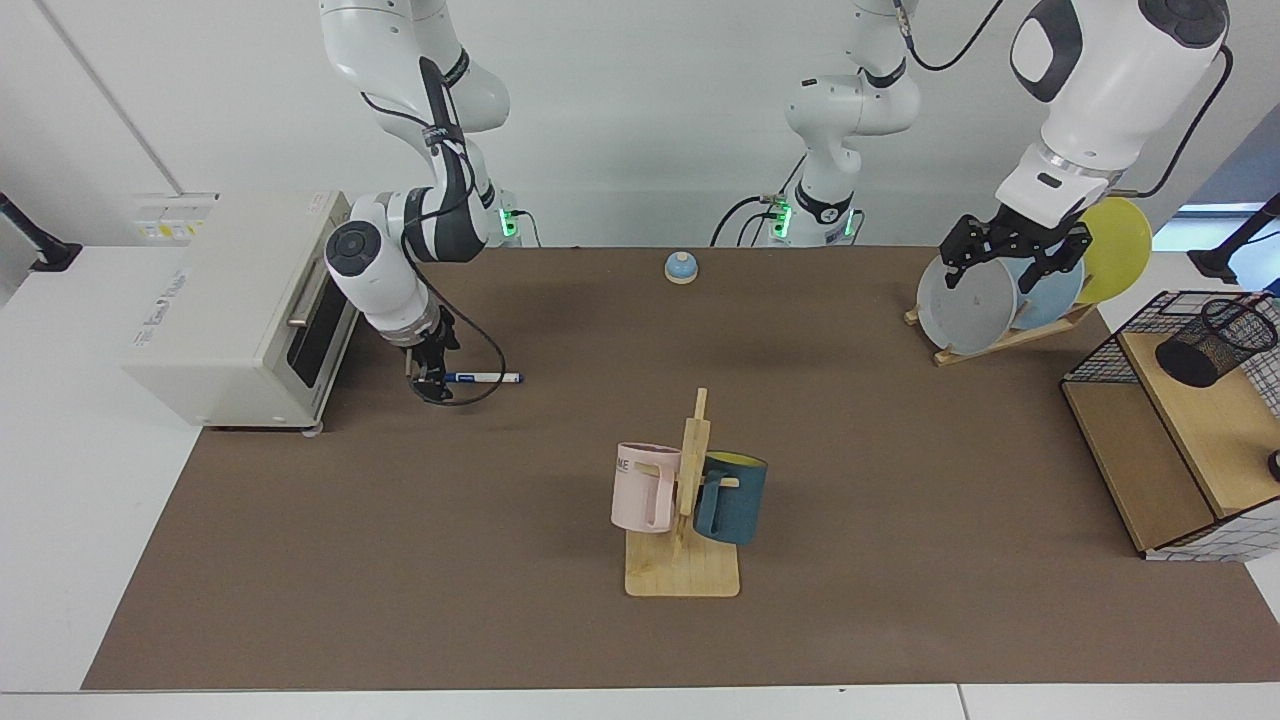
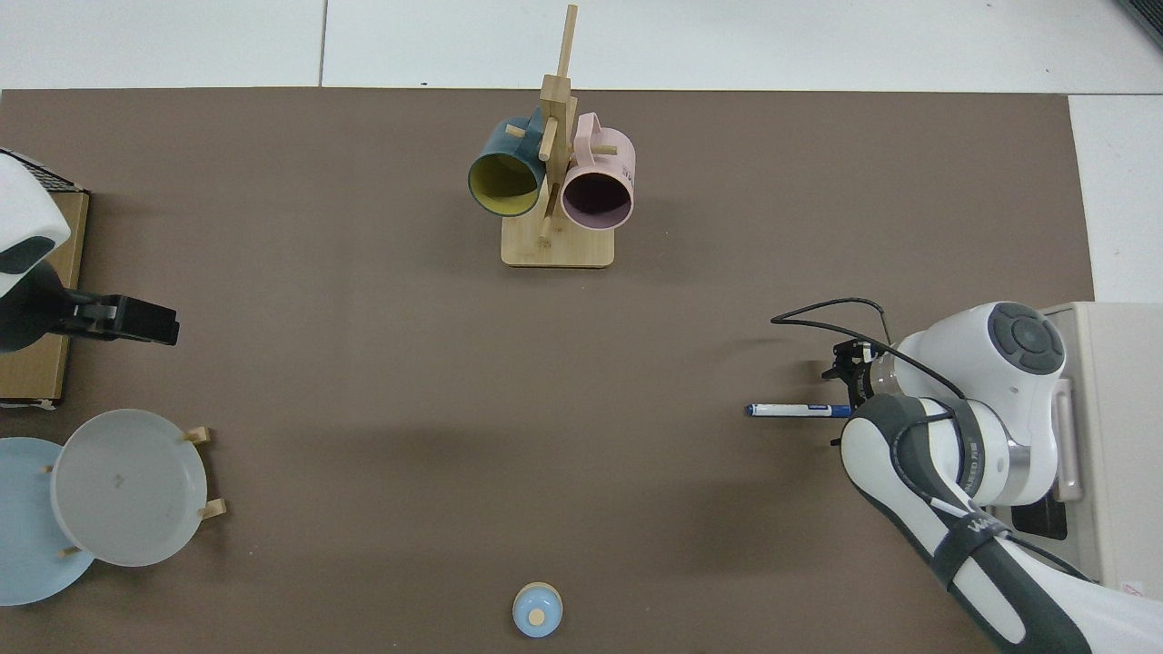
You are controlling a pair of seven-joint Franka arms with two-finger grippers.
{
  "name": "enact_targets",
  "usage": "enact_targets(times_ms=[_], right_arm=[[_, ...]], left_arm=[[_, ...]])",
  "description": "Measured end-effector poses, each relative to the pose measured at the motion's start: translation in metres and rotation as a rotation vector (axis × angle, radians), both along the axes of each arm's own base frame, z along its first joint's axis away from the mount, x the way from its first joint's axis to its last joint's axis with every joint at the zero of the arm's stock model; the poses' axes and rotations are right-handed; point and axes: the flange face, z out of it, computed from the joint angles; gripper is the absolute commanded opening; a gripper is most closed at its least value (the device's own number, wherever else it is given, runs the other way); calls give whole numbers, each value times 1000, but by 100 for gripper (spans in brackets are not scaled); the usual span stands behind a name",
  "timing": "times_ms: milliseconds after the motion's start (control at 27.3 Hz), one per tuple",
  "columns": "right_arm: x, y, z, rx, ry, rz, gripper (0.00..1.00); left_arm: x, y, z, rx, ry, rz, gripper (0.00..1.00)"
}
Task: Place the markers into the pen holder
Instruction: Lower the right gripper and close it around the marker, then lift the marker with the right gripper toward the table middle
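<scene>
The brown surface point(image 1: 400, 560) carries a toaster oven point(image 1: 235, 305) at one end and, well apart at the other, a wire basket point(image 1: 1100, 355) whose shelf holds the pen holder point(image 1: 1215, 343). The left gripper point(image 1: 1012, 262) waits high in front of the plate rack point(image 1: 985, 345), fingers spread. The right gripper point(image 1: 432, 380) is at the surface, at one end of the marker point(image 1: 485, 378) — its fingers are open, not pinching the barrel. Confirm a firm, centred grip before lifting; keep the marker level.

The brown worktop point(image 1: 400, 560) carries a mug rack point(image 1: 683, 570) mid-front. Behind it sits a bell point(image 1: 681, 267); a marker point(image 1: 483, 378) and toaster oven point(image 1: 240, 310) lie to one side, a plate rack point(image 1: 1000, 335) and basket point(image 1: 1170, 440) to the other.
</scene>
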Motion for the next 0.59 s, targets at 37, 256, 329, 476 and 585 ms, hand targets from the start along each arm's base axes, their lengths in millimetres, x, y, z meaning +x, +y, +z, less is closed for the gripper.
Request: enact_targets(times_ms=[37, 256, 329, 476, 585], right_arm=[[0, 0, 0, 0, 0, 3, 76], [0, 0, -4, 6, 4, 33, 64], [0, 0, -4, 6, 1, 37, 58], [1, -1, -3, 7, -8, 44, 41], [2, -2, -2, 10, -17, 60, 37]], left_arm=[[0, 0, 0, 0, 0, 0, 100], [0, 0, 0, 0, 1, 0, 100], [0, 0, 0, 0, 1, 0, 100], [0, 0, -1, 0, 2, 0, 100], [0, 0, -1, 0, 2, 0, 100]])
